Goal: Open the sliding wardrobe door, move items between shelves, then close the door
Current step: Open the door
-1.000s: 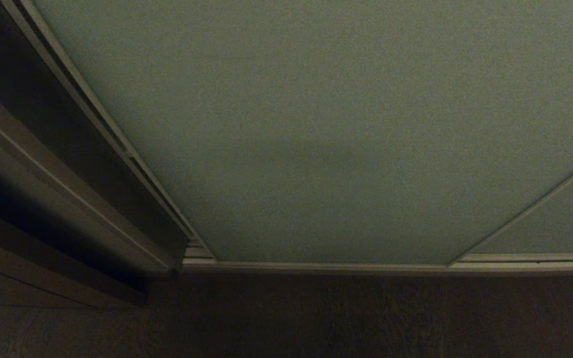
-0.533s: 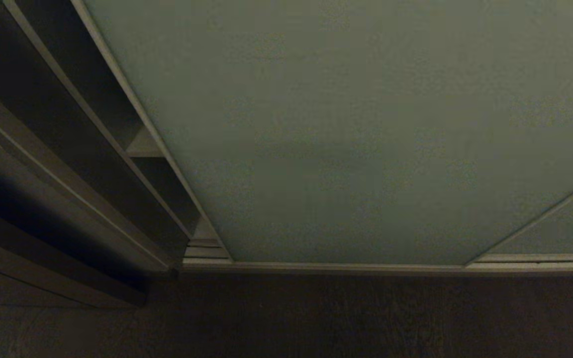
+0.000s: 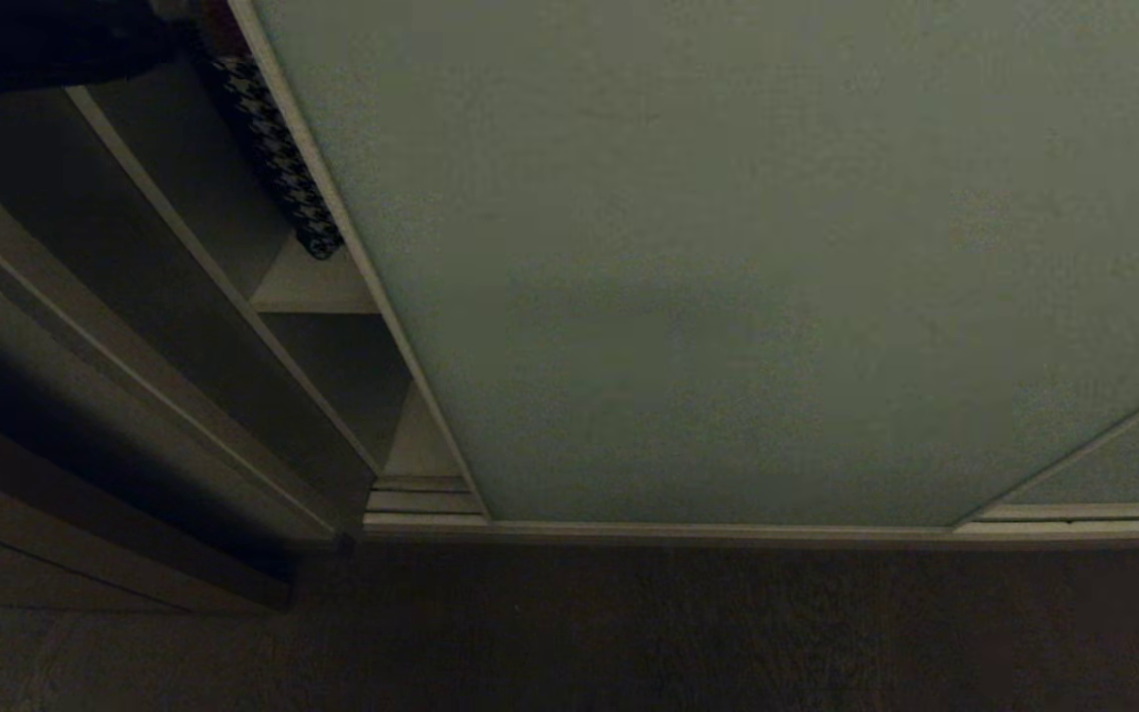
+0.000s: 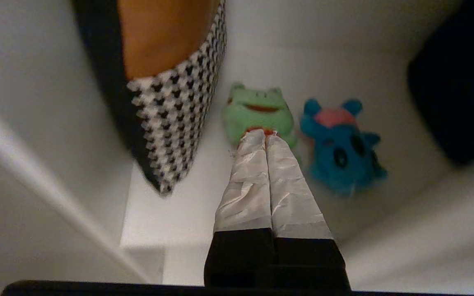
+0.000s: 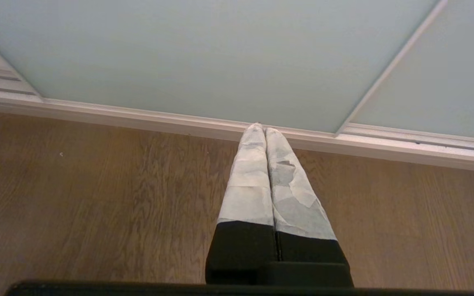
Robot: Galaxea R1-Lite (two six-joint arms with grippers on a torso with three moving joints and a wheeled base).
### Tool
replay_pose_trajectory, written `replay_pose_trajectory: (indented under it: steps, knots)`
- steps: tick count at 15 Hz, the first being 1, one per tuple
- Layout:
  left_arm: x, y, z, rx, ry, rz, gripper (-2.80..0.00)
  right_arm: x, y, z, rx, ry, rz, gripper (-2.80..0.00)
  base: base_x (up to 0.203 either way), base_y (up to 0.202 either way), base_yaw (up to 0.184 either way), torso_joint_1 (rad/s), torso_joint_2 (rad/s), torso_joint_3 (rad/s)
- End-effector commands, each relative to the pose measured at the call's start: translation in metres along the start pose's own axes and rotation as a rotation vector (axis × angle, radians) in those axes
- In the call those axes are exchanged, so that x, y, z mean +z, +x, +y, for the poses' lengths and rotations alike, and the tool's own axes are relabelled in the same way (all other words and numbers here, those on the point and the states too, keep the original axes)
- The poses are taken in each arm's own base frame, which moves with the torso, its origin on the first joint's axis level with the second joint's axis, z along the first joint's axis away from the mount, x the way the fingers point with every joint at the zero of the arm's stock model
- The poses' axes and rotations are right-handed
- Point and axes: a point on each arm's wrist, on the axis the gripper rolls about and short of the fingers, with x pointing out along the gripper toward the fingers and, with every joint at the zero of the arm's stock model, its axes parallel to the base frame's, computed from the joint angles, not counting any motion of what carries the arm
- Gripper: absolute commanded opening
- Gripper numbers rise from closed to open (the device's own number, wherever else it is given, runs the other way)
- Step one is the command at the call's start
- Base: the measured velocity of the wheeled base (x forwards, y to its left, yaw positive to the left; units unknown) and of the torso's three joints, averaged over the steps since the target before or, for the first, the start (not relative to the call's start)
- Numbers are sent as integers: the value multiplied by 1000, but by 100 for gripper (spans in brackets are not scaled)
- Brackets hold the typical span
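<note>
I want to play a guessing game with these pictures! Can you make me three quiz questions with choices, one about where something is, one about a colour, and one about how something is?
1. Where does the green frog sit?
A. between the houndstooth cushion and the blue toy
B. on the wooden floor
C. on top of the cushion

2. What colour is the sliding wardrobe door?
A. bright red
B. pale grey-green
C. black

3. How is the left end effector?
A. wide open
B. holding the blue toy
C. shut, empty

Answers: 1 A, the frog has one on each side. 2 B, the panel looks pale green. 3 C, its fingers press together.
</note>
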Motion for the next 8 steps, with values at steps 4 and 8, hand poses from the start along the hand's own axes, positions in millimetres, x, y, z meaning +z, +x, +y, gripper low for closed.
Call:
replay_pose_trajectory:
  steps: [4,8]
  knots:
    - [-18,47,-26,0,-6,28,-280,0,0,0,1,-1,0,-280,0,0,0,0,0,0]
    - [-10,55,-56,-59,-23,-8,-280,0,0,0,1,-1,0,-280,0,0,0,0,0,0]
